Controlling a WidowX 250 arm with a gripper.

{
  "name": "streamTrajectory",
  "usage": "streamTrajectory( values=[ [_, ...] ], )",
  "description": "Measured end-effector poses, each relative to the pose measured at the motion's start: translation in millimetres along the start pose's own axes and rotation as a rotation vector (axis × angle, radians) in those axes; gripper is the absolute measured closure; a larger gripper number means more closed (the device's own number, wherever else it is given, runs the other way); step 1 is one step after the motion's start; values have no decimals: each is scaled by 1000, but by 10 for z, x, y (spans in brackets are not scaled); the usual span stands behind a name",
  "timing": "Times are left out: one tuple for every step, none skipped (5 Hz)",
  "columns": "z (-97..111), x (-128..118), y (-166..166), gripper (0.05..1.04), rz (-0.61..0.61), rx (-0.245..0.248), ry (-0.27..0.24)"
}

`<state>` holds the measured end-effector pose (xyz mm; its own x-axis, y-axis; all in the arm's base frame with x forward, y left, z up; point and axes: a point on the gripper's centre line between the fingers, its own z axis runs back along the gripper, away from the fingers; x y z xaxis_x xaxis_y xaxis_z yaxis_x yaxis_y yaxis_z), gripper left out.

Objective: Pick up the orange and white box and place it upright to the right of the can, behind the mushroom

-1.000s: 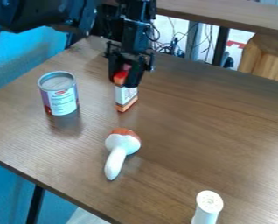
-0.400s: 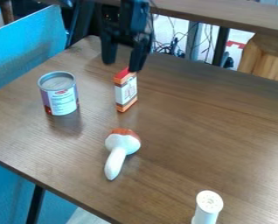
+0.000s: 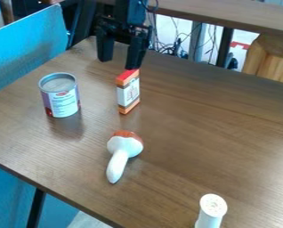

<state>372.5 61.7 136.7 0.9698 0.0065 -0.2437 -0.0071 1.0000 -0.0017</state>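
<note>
Black gripper (image 3: 118, 63) over the wooden table (image 3: 191, 133), near its far-left corner; the fingers are spread wide, with nothing between them. The small carton (image 3: 128, 93) stands upright just below them, nearest the far edge of the objects on the table; it has red-orange ends and a pale printed label. A metal can (image 3: 60, 97), upright near the left edge, bears a wraparound printed label; its contents cannot be told. Nearer the front edge lie a red-and-white mushroom-shaped object (image 3: 125, 149) and, upright, a white container (image 3: 212, 208) with a pitted round top.

can (image 3: 60, 101), mushroom shape (image 3: 123, 150), white container (image 3: 212, 211)
</note>
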Motion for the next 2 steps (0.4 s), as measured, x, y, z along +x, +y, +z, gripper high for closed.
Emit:
streamTrajectory(
  values=[
    [32,-362,-215,82,-47,-24,-74],
    [-70,-695,-619,82,-141,-22,-76]
  ],
)
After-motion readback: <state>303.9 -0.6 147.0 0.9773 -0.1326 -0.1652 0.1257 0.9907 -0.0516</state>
